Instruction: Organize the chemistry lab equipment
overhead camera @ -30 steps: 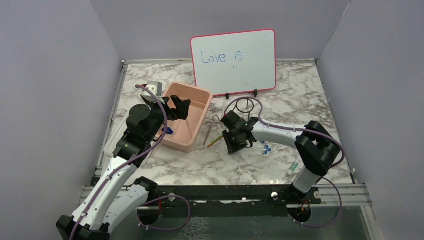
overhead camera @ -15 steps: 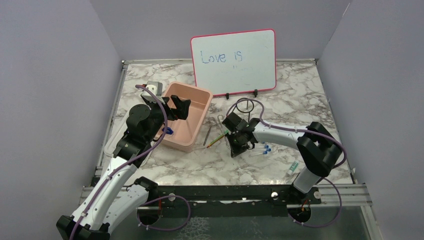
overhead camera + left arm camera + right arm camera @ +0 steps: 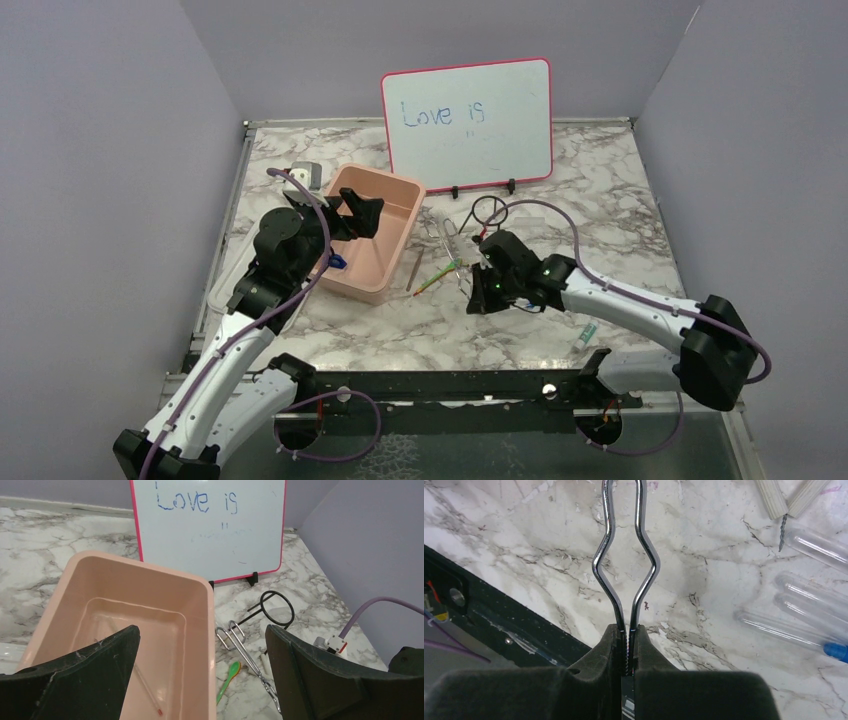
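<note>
My right gripper (image 3: pixel 472 275) is shut on the thin metal tongs (image 3: pixel 452 248). In the right wrist view its pads (image 3: pixel 616 640) clamp the tongs' tip end (image 3: pixel 626 555), and the tongs reach out over the marble. The left wrist view shows the tongs (image 3: pixel 247 657) beside a green-handled slim tool (image 3: pixel 228 676) and the black wire ring stand (image 3: pixel 276 607). Clear tubes with blue caps (image 3: pixel 809 615) lie to the right of the tongs. My left gripper (image 3: pixel 358 215) is open and empty over the pink tub (image 3: pixel 365 285).
The pink-framed whiteboard (image 3: pixel 468 122) stands at the back. A thin rod with a red tip (image 3: pixel 146 690) lies inside the tub (image 3: pixel 210 645). Wooden pegs (image 3: pixel 774 495) lie near the tubes. A small green-and-white tube (image 3: pixel 587 332) lies near the front right.
My right arm has swung its elbow out to the right and nearer the front. Its gripper has turned and moved right, with the tongs' loop end now further right. The left arm has not moved.
</note>
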### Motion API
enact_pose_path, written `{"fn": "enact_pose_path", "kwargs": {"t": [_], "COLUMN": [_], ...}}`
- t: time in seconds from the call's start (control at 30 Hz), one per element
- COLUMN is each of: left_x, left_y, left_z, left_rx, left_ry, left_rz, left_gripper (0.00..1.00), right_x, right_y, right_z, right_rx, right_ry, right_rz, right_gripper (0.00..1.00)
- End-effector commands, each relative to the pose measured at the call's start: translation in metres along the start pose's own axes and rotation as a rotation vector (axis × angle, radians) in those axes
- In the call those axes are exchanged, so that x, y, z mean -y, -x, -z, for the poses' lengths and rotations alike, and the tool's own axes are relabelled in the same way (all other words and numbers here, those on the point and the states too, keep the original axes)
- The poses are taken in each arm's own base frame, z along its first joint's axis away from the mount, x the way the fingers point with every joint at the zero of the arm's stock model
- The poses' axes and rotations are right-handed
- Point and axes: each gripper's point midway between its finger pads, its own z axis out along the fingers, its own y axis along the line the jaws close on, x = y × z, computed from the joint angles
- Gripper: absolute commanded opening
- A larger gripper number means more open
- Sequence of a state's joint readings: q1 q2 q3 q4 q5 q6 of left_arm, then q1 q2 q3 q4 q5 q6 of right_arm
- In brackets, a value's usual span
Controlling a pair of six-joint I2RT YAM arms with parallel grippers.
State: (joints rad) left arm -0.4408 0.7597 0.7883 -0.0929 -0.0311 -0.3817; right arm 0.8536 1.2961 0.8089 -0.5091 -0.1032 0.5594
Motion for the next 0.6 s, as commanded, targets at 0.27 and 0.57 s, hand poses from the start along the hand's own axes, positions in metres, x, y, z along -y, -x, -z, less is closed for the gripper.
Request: {"fn": "enact_pose_path", "kwargs": {"t": [0.27,0.57], "left_x": [0.058,0.103], "left_y": [-0.031,-0.026], "left_z": [-0.009,-0.020], "left_rx": [-0.214,-0.255], "left_ry": [-0.270,-0.496], "left_rz": [0.213,0.315], "left_gripper": [0.89,0.90], "right_x": [-0.027,-0.068], "right_y": [0.053,0.109], "right_z": [0.070,0.099], "right_rx": [0.432,0.635], "right_ry": [0.185,0.348], "right_rz": [-0.044,-0.054], "right_gripper": [0.01,0.01]}}
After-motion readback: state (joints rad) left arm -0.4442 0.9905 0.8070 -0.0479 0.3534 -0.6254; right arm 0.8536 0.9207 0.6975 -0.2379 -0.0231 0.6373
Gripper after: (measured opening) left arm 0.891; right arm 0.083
